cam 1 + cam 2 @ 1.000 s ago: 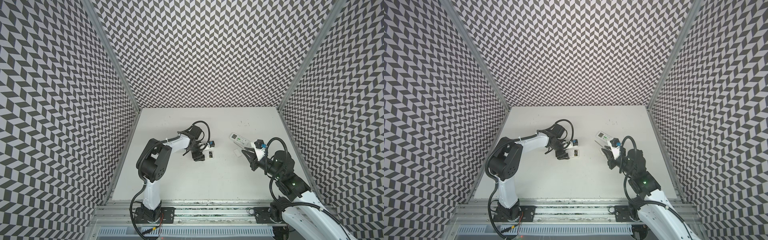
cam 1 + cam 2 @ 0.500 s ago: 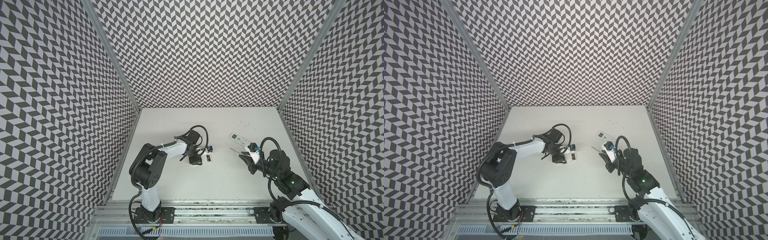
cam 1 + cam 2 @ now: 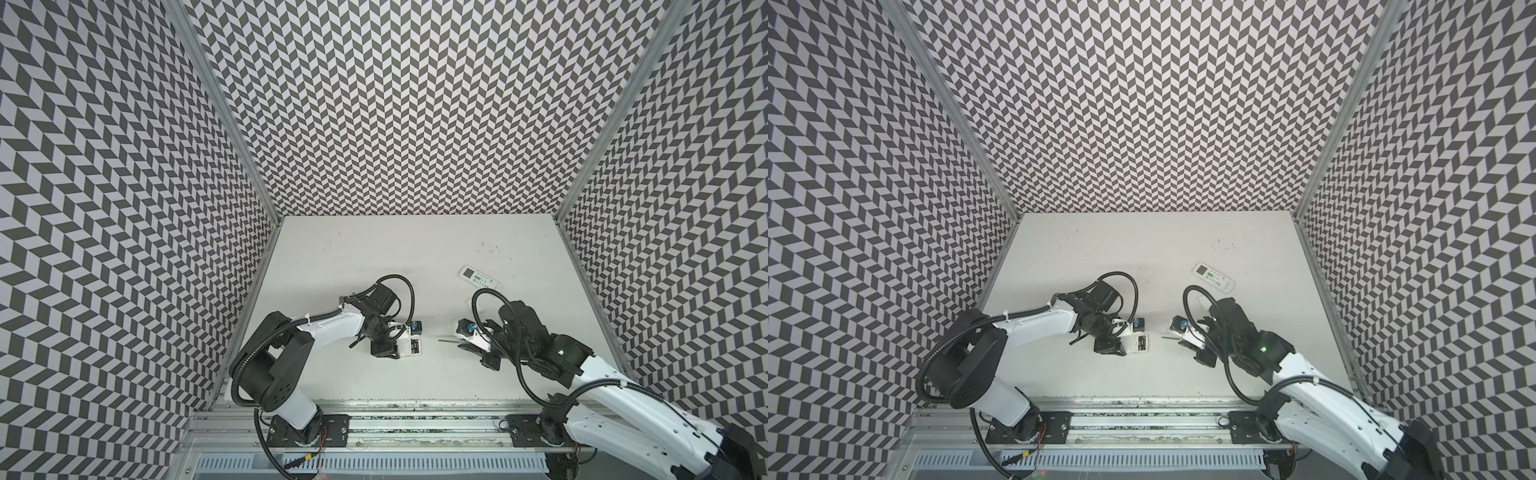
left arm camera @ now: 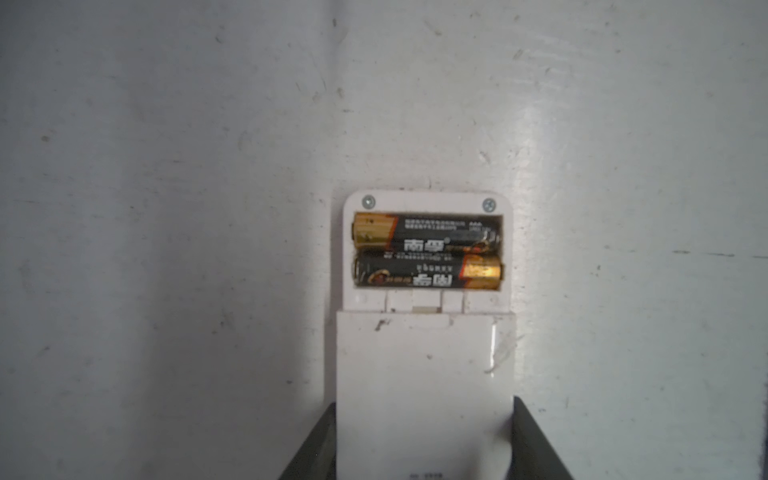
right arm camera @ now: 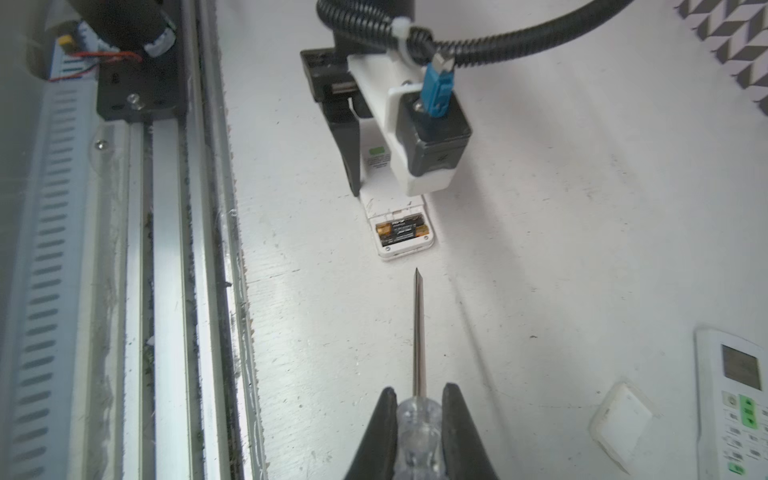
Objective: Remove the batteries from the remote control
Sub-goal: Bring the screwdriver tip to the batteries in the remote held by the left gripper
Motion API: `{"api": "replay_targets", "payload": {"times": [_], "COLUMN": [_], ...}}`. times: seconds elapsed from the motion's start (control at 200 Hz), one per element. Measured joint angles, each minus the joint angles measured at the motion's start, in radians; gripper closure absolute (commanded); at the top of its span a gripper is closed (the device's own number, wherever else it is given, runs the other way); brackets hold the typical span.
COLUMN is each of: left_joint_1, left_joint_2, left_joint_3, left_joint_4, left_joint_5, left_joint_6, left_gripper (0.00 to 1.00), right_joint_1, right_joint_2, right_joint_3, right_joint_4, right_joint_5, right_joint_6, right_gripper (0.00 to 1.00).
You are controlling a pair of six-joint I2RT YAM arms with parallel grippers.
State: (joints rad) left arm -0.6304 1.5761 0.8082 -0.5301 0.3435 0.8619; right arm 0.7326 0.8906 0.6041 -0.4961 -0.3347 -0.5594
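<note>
Clamped on a long clear-handled steel screwdriver [image 5: 419, 328], the right gripper [image 5: 419, 390] aims its tip at 9 o'clock in a top view, toward the white rounded-rectangle plastic remote control [image 3: 406, 348] pinched by the left gripper [image 4: 424, 402]. Its slim black gold-ended batteries [image 4: 428, 251] sit in the open bay, axes 12-to-6.

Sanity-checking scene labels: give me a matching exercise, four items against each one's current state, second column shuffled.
Items:
1. batteries
2. remote control
3. screwdriver
4. slim remote

States:
A. held in the jaws of the right gripper
B. lying untouched, buttons up
C. seated side by side in the open compartment
D. back up, clamped in the jaws of the left gripper

Pairs: 1-C, 2-D, 3-A, 4-B
</note>
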Motion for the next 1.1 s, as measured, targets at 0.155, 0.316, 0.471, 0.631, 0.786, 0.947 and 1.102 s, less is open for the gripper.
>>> {"api": "replay_targets", "payload": {"times": [0.155,0.316,0.471,0.631,0.786,0.947,1.102], "left_joint_1": [0.0,-0.005,-0.018,-0.031,-0.042,-0.05,-0.051], "left_joint_2": [-0.027,-0.045,-0.047,-0.047,-0.048,-0.048,-0.048], "left_joint_3": [-0.024,-0.029,-0.038,-0.064,-0.066,-0.066,-0.066], "left_joint_4": [0.004,0.01,0.03,0.043,0.051,0.052,0.053], "left_joint_5": [0.011,0.023,0.026,0.024,0.009,0.001,0.0], "left_joint_6": [0.013,0.017,0.023,0.033,0.042,0.055,0.062], "left_gripper": [0.66,0.67,0.67,0.68,0.67,0.67,0.67], "right_joint_1": [0.045,0.079,0.112,0.129,0.133,0.137,0.142], "right_joint_2": [0.076,0.15,0.235,0.278,0.283,0.288,0.29], "right_joint_3": [0.013,0.015,0.029,0.035,0.035,0.034,0.031], "right_joint_4": [0.007,0.048,0.088,0.127,0.158,0.176,0.19], "right_joint_5": [-0.017,-0.029,-0.045,-0.049,-0.029,-0.014,-0.01], "right_joint_6": [-0.01,-0.004,0.003,0.01,0.029,0.044,0.053], "right_gripper": [1.0,1.0,1.0,1.0,1.0,1.0,1.0]}}
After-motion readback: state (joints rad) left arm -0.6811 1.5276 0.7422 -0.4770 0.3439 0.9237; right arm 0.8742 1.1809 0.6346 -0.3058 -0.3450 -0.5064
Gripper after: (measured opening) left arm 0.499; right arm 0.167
